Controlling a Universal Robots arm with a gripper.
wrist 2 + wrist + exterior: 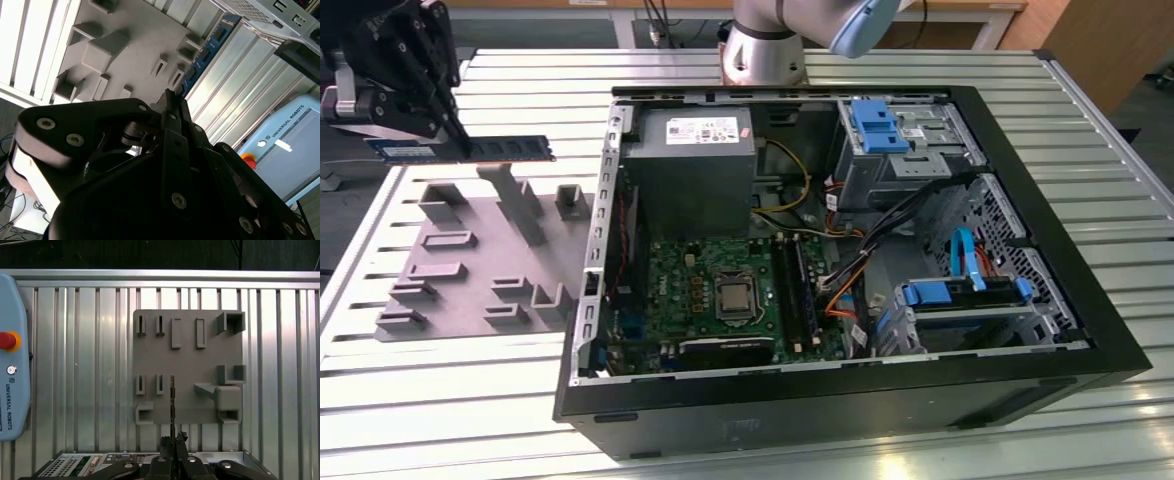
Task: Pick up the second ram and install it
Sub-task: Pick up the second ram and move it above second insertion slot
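Closest to the exterior camera, a black computer case (854, 400) lies on its side with its cover off. It sits on the slatted metal bench (454, 400), close to the bench's near edge and toward the side on the exterior view's right. Inside it is a green motherboard (707, 280) with long black slots (801, 290). Past that is a gray power supply (691, 170), and there are bright blue drive latches (874, 125) too.

Just beside the case, toward the bench edge on the exterior view's left, a flat gray holder plate (467, 270) lies on the bench. It has small blocks and slots on it. It is also in the first wrist view (190, 365) and the second wrist view (135, 45).

Up in the air over the far end of that plate is the black gripper (447, 145). Its fingers (165, 442) are squeezed tight on the second ram (514, 150), a thin blue-green stick. The stick is held level by its middle, and one end points toward the case. It touches neither the plate nor the case. In the first wrist view the stick (172, 400) is seen from its thin edge, over the plate. In the second wrist view it (205, 52) reaches out past the finger ends (172, 115).

Farther back, at the bench's far edge, stands the arm's round silver base (763, 50). A light blue control pad with a red button (12, 355) lies on the bench near the plate.
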